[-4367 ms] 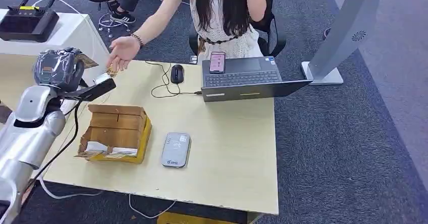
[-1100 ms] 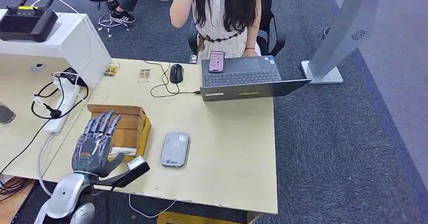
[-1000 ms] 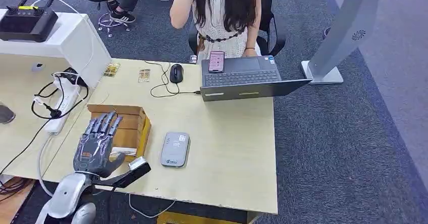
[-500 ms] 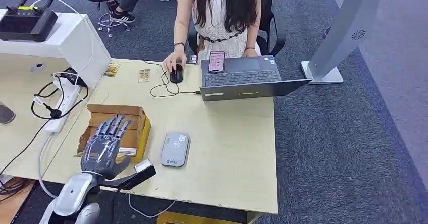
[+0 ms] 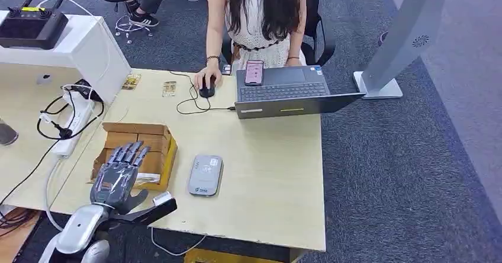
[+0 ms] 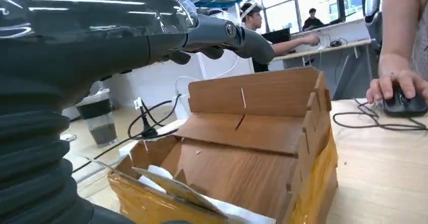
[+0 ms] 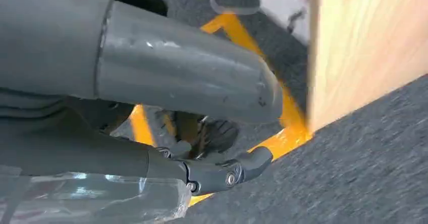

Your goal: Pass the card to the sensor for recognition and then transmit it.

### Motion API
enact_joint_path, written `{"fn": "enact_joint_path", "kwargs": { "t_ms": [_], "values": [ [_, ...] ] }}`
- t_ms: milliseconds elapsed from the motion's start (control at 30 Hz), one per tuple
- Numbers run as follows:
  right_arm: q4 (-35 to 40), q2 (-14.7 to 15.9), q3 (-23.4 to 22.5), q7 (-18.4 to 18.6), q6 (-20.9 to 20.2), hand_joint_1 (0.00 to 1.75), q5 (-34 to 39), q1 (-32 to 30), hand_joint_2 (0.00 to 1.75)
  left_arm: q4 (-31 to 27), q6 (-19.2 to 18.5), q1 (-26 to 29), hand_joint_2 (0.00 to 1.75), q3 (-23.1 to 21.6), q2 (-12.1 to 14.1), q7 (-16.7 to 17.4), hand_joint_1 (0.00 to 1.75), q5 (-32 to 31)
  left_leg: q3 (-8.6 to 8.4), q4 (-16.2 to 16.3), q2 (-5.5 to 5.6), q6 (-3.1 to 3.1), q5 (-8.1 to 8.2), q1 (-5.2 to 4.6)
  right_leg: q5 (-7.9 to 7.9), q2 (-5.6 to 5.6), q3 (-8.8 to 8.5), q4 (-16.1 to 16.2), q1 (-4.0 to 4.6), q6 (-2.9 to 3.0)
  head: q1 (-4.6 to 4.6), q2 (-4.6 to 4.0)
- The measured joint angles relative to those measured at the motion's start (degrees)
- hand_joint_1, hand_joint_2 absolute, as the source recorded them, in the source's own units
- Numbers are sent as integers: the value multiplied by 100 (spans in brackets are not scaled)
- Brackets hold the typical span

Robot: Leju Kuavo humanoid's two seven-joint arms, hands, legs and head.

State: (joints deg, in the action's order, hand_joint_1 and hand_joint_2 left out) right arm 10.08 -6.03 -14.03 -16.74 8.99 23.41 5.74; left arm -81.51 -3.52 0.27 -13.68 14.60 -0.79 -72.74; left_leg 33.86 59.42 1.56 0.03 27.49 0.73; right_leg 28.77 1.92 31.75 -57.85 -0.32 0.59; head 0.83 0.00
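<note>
Over the cardboard box (image 5: 137, 154), our left hand (image 5: 117, 174) is hovering with fingers spread, holding nothing. White paper-like pieces are lying inside the box; the grey sensor (image 5: 206, 175) is sitting just beside it. Our right hand (image 7: 151, 128) is hanging below the table edge, fingers loosely apart and empty.

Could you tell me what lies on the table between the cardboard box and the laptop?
In the head view, bare tabletop and the black mouse cable lie between the cardboard box and the laptop. The grey sensor sits beside the box, nearer the robot.
</note>
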Motion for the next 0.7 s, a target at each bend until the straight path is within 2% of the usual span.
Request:
{"fn": "enact_joint_path", "kwargs": {
  "t_ms": [167, 300, 400, 467, 533, 567, 700],
  "values": [
    [-13, -2, 2, 343, 382, 0, -61, 160, 0, 94, -50, -2, 175, 107, 122, 30, 0, 70, -1, 1, 0, 3, -3, -1, -1, -2, -1, 0, -1, -1, -2, 0],
    [-20, -4, 2, 348, 315, 0, -59, 191, 0, 112, -96, 33, 175, 232, 195, 52, 0, 127, -1, 1, 3, 1, -4, -1, 0, -3, 0, 0, -1, 0, 2, 0],
    [-22, -11, 7, 148, -99, 0, -63, 86, 0, 155, -111, 62, 175, 282, 194, 52, 0, 123, 0, 0, 6, 1, -3, 0, 1, -4, 0, 0, 0, 2, 0, 0],
    [-28, -13, 11, 163, -443, 0, -68, -2, 0, 229, -87, 48, 175, 286, 179, 52, 0, 81, 0, 0, 7, 1, -3, -1, 2, -5, 2, 1, -1, 1, 0, 0],
    [-28, 115, 39, 335, -1247, 0, -135, -110, 0, 345, -20, 33, 175, 288, 131, 102, 0, 7, 1, 0, 7, 2, -2, -2, 2, -5, 2, 1, -2, 1, 0, 0],
    [-28, 183, 68, 423, -1486, 0, -181, -142, 0, 398, 2, 30, 175, 286, 111, 138, 0, -15, 1, 1, 5, 3, -1, -2, 2, -3, 3, 2, -2, 1, 0, 0],
    [-28, 374, 254, 795, -1793, 0, -429, -253, 0, 588, 164, 20, 175, 288, 44, 192, 0, 2, 1, 1, 6, 4, -2, -4, 1, -5, 0, 3, -3, 0, 0, 0]
  ]
}}
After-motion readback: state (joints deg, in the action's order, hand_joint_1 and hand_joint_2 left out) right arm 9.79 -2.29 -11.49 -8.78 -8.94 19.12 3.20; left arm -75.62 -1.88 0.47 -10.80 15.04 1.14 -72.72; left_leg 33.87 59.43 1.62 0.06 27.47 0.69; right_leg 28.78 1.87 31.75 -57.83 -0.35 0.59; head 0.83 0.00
